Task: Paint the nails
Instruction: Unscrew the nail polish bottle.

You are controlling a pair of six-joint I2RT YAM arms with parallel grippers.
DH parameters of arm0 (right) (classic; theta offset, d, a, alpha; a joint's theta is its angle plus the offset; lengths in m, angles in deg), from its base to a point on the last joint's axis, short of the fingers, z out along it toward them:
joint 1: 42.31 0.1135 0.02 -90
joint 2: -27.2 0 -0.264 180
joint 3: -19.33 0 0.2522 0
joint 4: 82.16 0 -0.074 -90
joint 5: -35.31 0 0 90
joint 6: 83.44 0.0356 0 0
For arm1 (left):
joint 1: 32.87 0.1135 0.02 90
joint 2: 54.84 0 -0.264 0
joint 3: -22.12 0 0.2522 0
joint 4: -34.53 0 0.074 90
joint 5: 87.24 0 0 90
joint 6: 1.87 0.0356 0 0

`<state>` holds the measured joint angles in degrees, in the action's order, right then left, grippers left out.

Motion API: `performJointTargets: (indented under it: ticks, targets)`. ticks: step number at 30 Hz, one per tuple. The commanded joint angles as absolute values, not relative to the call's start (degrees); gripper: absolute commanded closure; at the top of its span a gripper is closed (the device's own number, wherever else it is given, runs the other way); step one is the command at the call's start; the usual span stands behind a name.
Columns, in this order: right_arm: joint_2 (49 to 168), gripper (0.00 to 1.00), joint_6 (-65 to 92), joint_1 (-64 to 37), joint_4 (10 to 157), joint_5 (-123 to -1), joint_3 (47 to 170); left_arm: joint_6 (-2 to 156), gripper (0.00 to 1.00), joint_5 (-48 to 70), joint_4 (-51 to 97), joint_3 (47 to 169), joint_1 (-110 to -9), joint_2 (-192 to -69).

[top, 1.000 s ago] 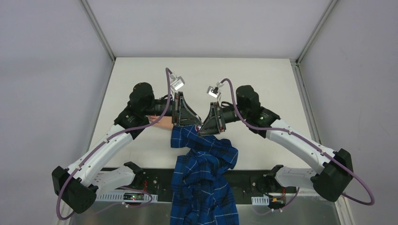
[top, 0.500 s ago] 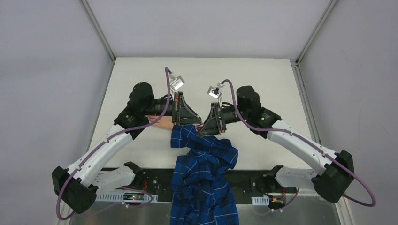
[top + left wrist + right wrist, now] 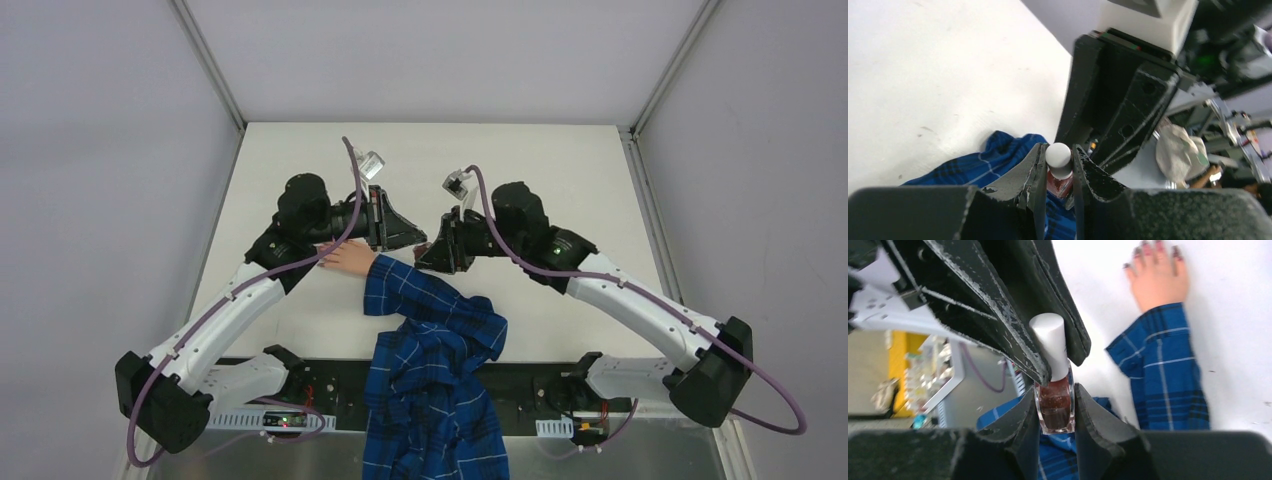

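A small glass polish bottle (image 3: 1054, 410) of dark red polish is held above the plaid sleeve (image 3: 1163, 365). My right gripper (image 3: 1055, 391) is shut on its glass body. My left gripper (image 3: 1058, 150) is shut on its white cap (image 3: 1058, 154), and its fingers (image 3: 1013, 335) reach in from above in the right wrist view. The pale hand (image 3: 348, 259) lies flat on the white table (image 3: 560, 170), left of both grippers. Its dark reddish nails (image 3: 1158, 247) show at the fingertips. From the top camera, the left gripper (image 3: 417, 240) and right gripper (image 3: 428, 256) meet tip to tip.
The blue plaid shirt (image 3: 432, 400) trails from the hand over the table's near edge between the arm bases. Grey walls and metal frame posts (image 3: 210, 65) enclose the table on three sides.
The left gripper has closed onto the bottle's cap. Both grippers have shifted slightly away from the sleeve toward the far side, leaving the hand uncovered in the top view.
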<state>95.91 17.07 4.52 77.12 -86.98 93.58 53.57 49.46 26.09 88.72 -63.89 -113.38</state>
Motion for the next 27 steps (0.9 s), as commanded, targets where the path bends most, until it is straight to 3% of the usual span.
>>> performJointTargets:
  ticks: [1,13,21,22,25,27]
  targets:
    - [98.8,1.0,17.3,5.0,74.7,-60.7,97.9,54.1,1.0,47.6,24.1,89.5,-63.6,-112.9]
    - [112.8,1.0,11.5,15.1,80.2,-21.1,109.8,52.8,1.0,34.6,15.0,89.4,-60.5,-114.7]
    - [118.5,1.0,11.4,16.7,81.8,-18.3,114.0,53.1,1.0,33.4,14.4,89.3,-59.8,-114.4]
    - [118.0,1.0,11.4,16.6,82.0,-19.0,113.4,53.5,0.89,33.1,14.3,89.4,-59.8,-113.8]
    - [115.6,1.0,11.7,16.1,81.3,-21.8,110.5,55.8,0.44,32.3,14.4,89.7,-59.8,-111.6]
    - [113.2,1.0,13.1,15.0,80.8,-25.4,107.1,57.1,0.24,30.5,14.3,89.5,-59.8,-109.3]
